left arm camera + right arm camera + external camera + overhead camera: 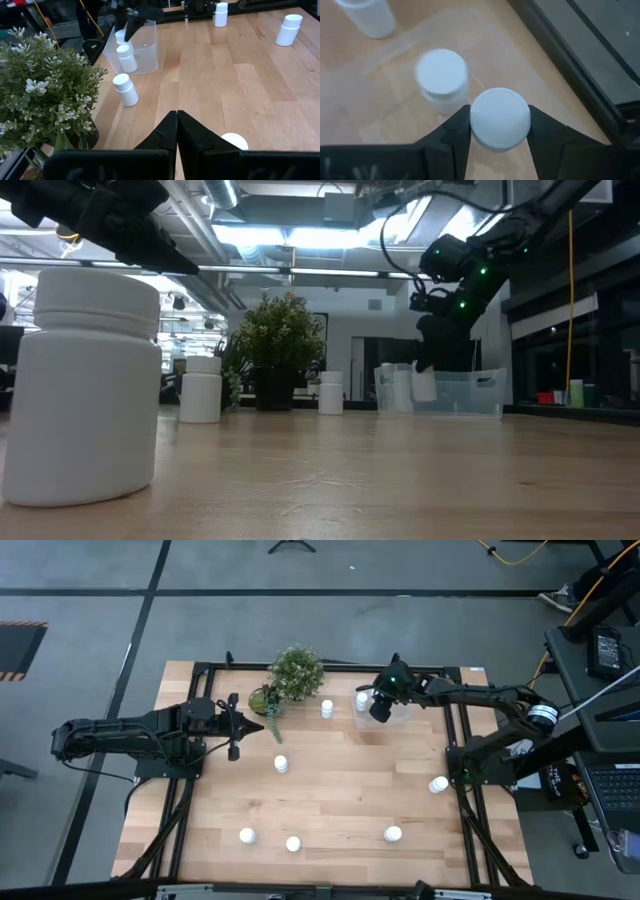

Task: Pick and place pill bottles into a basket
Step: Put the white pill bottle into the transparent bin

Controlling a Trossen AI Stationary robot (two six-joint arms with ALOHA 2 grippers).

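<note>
Right gripper (379,708) is over the basket (397,716) at the table's far edge, fingers clamped on a bottle (499,118) by its sides; the low view shows that bottle (424,386) hanging inside the basket (470,392) walls. One bottle (441,77) already stands in the basket, just beside the held one. Another (327,709) stands on the table (350,790) between the basket and the plant (296,673).

Left gripper (234,727) waits at the table's left side, near the plant, fingers pressed together and holding nothing, as the left wrist view (177,131) confirms.

Loose bottles on the table: one near the centre (281,764), one at the right edge (438,784), three along the near side (246,835) (293,843) (392,834).
</note>
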